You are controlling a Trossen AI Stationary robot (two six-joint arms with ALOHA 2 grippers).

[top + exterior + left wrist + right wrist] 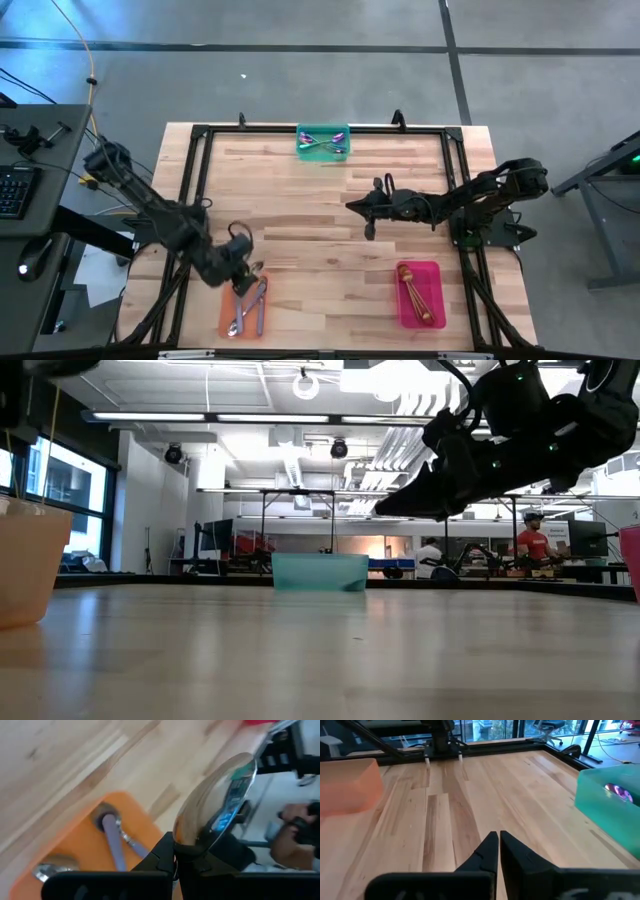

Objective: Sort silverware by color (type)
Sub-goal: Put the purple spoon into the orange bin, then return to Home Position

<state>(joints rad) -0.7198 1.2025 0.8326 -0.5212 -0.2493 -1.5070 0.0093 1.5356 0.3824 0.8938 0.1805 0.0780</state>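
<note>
My left gripper (250, 270) hovers over the far end of the orange tray (226, 300), shut on a silver spoon whose shiny bowl (215, 815) sticks out past the fingertips. Silver spoons with lavender handles (248, 308) lie in that tray, also visible in the left wrist view (114, 845). Iridescent spoons (323, 142) lie in the green tray (304, 150) at the far edge. Gold spoons (415, 297) lie in the pink tray (432, 270). My right gripper (352, 205) hangs shut over the middle of the table, holding nothing (498, 840). My left gripper pinches the silver spoon between its two fingers at the neck just under the bowl (186, 847). The bowl stands out beyond the fingertips, and the gripper hides the handle. The spoon is lifted clear above the orange tray (75, 840).
Black frame rails (195, 190) run along the table's left, far and right sides. Bare wood (310, 240) lies between the three trays. In the low view the orange tray (25, 560) stands left, the green tray (320, 572) in the middle. People show in the room beyond.
</note>
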